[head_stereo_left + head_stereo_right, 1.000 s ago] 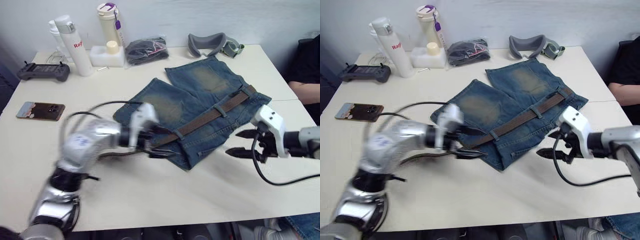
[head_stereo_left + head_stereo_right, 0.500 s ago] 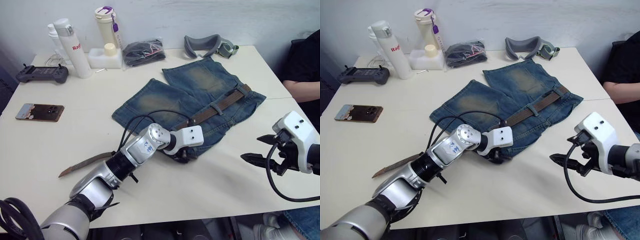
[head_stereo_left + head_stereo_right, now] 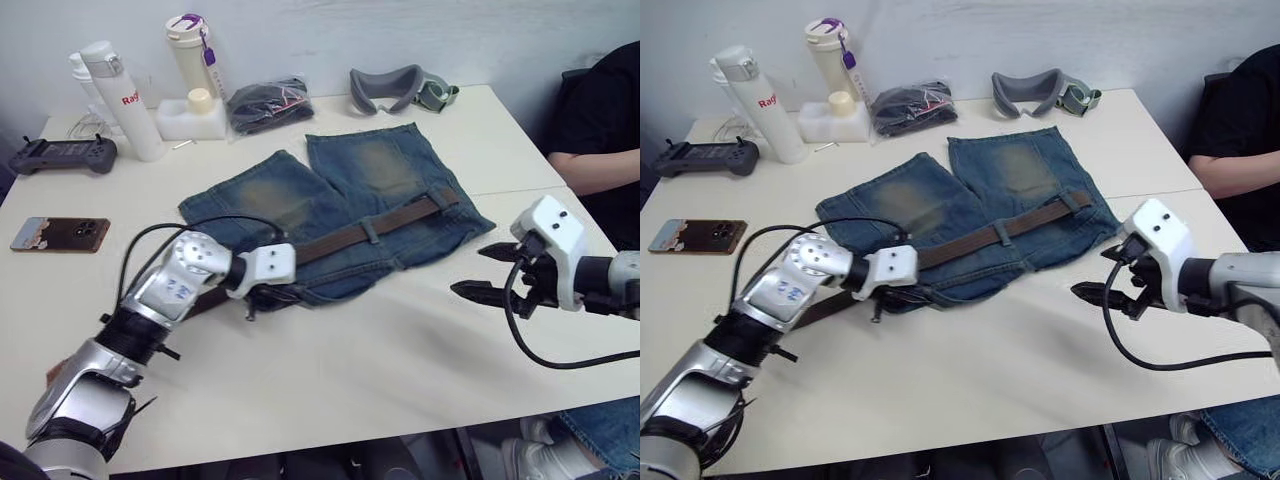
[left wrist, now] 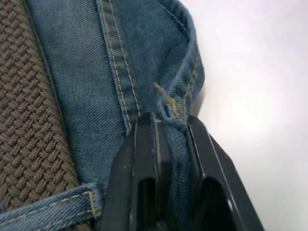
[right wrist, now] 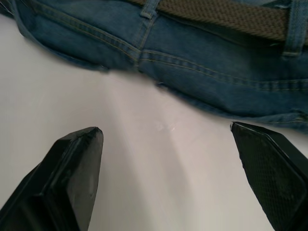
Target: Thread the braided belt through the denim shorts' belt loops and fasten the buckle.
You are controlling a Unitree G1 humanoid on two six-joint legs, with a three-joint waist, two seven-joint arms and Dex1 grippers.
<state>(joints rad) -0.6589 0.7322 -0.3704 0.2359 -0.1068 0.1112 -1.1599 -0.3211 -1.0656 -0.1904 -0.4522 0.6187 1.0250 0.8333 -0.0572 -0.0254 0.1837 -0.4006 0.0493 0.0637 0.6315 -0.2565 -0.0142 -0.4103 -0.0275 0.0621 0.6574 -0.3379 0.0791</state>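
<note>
The denim shorts (image 3: 340,185) lie flat mid-table, waistband toward me. The braided belt (image 3: 350,238) runs along the waistband under belt loops (image 3: 372,232); its left end passes under my left arm. I cannot make out the buckle. My left gripper (image 3: 262,296) is shut on a fold of denim at the shorts' near left corner. In the left wrist view the black fingers (image 4: 144,163) pinch that fold beside the belt (image 4: 33,96). My right gripper (image 3: 488,272) hovers open over bare table, right of the shorts (image 5: 192,62), its fingers (image 5: 72,168) wide apart.
A phone (image 3: 58,233), a game controller (image 3: 60,155), three bottles (image 3: 115,95), a black bundle in a bag (image 3: 265,103) and a grey headset (image 3: 395,88) line the left and far sides. A person's arm (image 3: 590,170) rests at the right edge.
My left gripper has moved down to the shorts' corner and just shut on it. The right gripper has risen slightly. The camera has shifted too.
</note>
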